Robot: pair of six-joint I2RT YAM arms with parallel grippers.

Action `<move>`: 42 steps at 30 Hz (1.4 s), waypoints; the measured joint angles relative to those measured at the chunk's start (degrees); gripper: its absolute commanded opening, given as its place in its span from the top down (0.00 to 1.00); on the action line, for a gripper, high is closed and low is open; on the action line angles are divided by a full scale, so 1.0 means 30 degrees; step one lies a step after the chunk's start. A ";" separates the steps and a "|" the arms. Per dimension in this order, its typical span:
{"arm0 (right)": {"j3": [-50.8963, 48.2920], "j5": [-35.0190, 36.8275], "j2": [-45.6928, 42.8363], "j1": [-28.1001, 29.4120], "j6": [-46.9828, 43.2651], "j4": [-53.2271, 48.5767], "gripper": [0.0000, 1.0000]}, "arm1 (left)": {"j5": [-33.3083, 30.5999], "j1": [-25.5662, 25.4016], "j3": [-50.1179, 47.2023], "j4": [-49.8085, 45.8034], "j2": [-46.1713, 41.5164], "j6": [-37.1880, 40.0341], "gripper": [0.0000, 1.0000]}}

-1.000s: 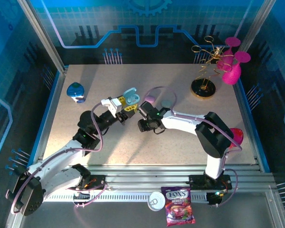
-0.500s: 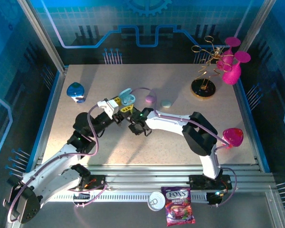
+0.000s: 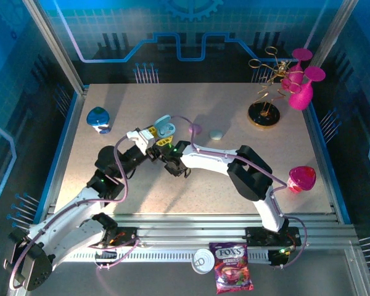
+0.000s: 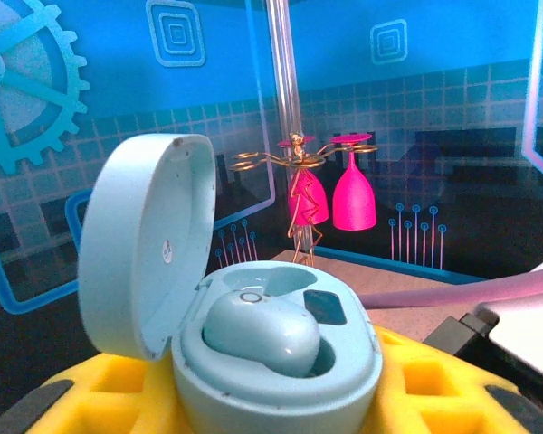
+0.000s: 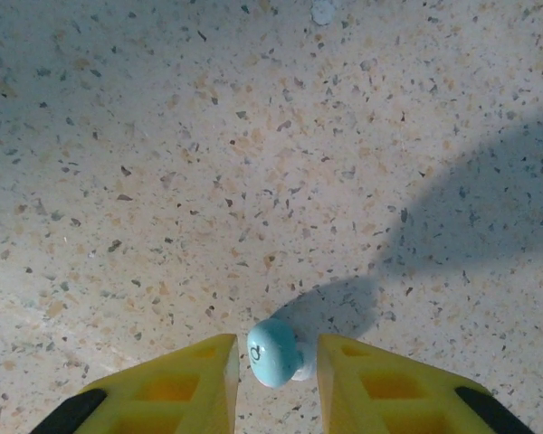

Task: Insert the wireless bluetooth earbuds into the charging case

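The case (image 4: pixel 281 362) is open, lid tipped back to the left, and one bud is already in: the seated bud (image 4: pixel 262 334) fills the left well. The well next to it looks empty, just a dark patch showing. So I'd call it half done for this case.

The case itself is up off the worktop (image 3: pixel 283 142), clamped between the yellow fingers of the left claw (image 4: pixel 271 398), opening facing up, so it's ready to be loaded.

The second one, the loose bud (image 5: pixel 273 353), looks to be sitting on the worktop, with its shadow right up against it. The right claw (image 5: pixel 278 348) is down over it with a jaw close on each side. There seems to be a sliver of gap on both sides, so I can't tell if it's actually pinched or just bracketed.

What's left, as I read it: get a firm hold on that loose bud, carry it up to the case held well above the worktop, and seat it in the empty well. Orientation will probably be the fiddly part.

Further out, a blue-and-white container (image 3: pixel 98 118) sits near the left edge and a purple case (image 3: pixel 194 128) is just behind the arms. I can't see whether that case needs filling.
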 measured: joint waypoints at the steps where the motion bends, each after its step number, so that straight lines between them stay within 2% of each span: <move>1: 0.0066 0.0022 0.0124 0.0015 0.0000 -0.0015 0.72 | 0.0000 0.0000 0.0000 -0.0015 0.0000 0.0000 0.68; 22: 0.0430 0.0882 0.1311 0.0102 -0.0357 -0.0379 0.79 | 0.0007 0.0000 0.0000 -0.0029 0.0036 0.0000 0.68; 26: 0.0670 0.1005 0.1443 0.0102 -0.0430 -0.0495 0.84 | 0.0007 0.0000 0.0000 -0.0029 0.0102 0.0000 0.68; 32: 0.0590 0.0933 0.1319 0.0080 -0.0401 -0.0452 0.85 | 0.0000 0.0000 0.0000 0.0029 0.0379 -0.0007 0.68; 37: -0.1676 -0.0109 -0.0787 -0.0226 0.0095 0.0029 0.84 | 0.0000 0.0073 0.0000 0.0233 0.0903 -0.0051 0.68; 42: -0.4779 -0.2164 -0.5224 -0.1603 0.1107 0.1144 0.83 | 0.0007 0.0211 0.0000 0.0379 0.1559 -0.0095 0.67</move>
